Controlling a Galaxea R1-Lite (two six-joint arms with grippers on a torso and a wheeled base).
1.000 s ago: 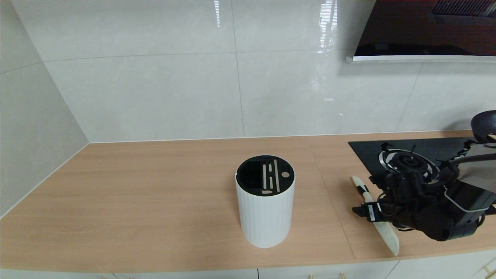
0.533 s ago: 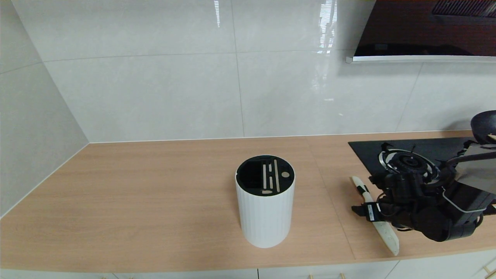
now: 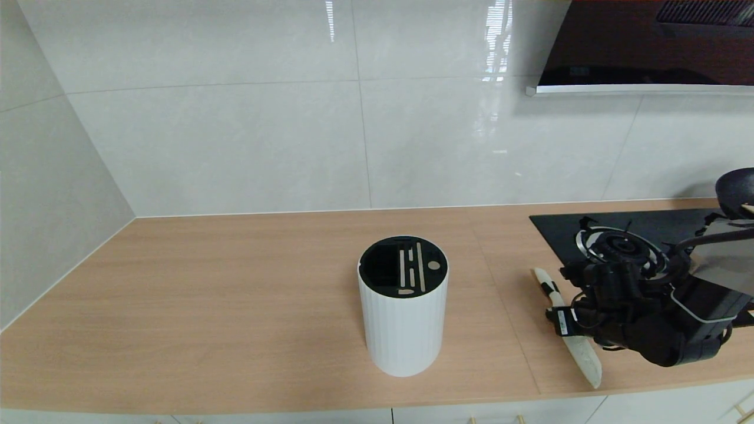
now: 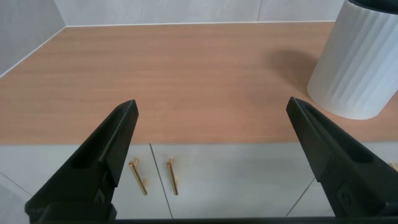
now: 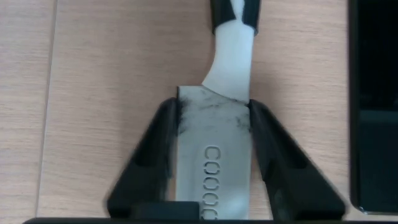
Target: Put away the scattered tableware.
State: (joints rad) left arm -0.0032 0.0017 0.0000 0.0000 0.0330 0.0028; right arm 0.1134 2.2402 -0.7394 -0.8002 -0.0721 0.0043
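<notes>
A white knife (image 3: 586,359) with black bands on its handle lies near the counter's front edge, just left of the hob. My right gripper (image 3: 568,321) sits low over it. In the right wrist view its two black fingers (image 5: 163,134) press against both edges of the knife's blade (image 5: 214,124), so my right gripper (image 5: 213,109) is shut on it. The white ribbed holder (image 3: 403,318) with a black slotted top stands mid-counter, well left of the knife. My left gripper (image 4: 211,162) is held level, open and empty, in front of the counter's front edge, near the holder (image 4: 357,62).
A black gas hob (image 3: 618,247) lies right behind the knife, with a dark pan (image 3: 736,191) at the far right. A range hood (image 3: 648,47) hangs above. Tiled walls close the back and left. Cabinet handles (image 4: 138,177) show under the counter edge.
The right gripper's fingers have drawn in onto the knife blade, and the knife has shifted slightly. The holder has not moved.
</notes>
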